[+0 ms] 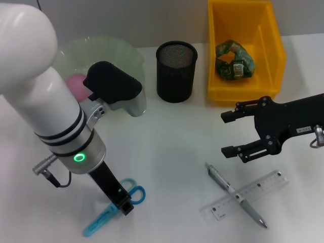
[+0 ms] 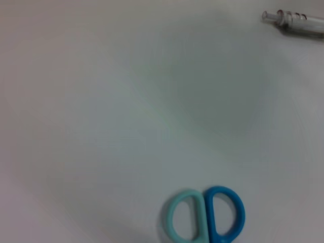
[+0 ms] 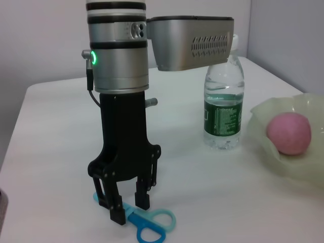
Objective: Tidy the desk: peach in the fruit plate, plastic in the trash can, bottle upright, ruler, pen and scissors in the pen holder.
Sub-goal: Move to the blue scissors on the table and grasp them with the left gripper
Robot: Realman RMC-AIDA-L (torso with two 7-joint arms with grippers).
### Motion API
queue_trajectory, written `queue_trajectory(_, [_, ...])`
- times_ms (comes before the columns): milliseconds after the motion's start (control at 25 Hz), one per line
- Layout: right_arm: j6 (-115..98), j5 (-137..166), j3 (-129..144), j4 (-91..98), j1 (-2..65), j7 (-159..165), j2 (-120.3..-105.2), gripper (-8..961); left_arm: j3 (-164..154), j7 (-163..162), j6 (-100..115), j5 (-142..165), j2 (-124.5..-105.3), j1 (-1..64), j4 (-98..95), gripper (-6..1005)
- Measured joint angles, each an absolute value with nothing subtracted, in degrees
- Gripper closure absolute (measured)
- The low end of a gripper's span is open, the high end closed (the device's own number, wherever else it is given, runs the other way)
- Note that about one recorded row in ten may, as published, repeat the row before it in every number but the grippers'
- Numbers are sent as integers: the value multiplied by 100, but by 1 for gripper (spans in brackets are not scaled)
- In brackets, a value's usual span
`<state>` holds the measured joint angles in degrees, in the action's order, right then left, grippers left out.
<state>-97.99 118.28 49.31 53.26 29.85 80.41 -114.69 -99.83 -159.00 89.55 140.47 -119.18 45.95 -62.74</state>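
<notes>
We see left gripper (image 3: 130, 212) open astride scissors (image 1: 114, 207), handles pointing toward pen holder (image 1: 175, 71); right gripper (image 1: 228, 133) open.

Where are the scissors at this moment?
In the head view the scissors lie flat on the table's near left side, under the left gripper, whose fingers straddle them, well left of the crossed pen and ruler.

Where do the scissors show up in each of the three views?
Head view: scissors at bottom left, under the left gripper.
Left wrist view: only the handle loops, bottom edge.
Right wrist view: on the table, between the gripper's fingers.
Shared landmark: the blue handle loops.
</notes>
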Motion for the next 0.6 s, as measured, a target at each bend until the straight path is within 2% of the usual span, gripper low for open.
queue_trajectory(600, [-9800, 11822, 4921, 5326, 2970, 8053, -11477, 126, -10141, -15903, 8850, 14152, -11918, 4562, -6256, 549])
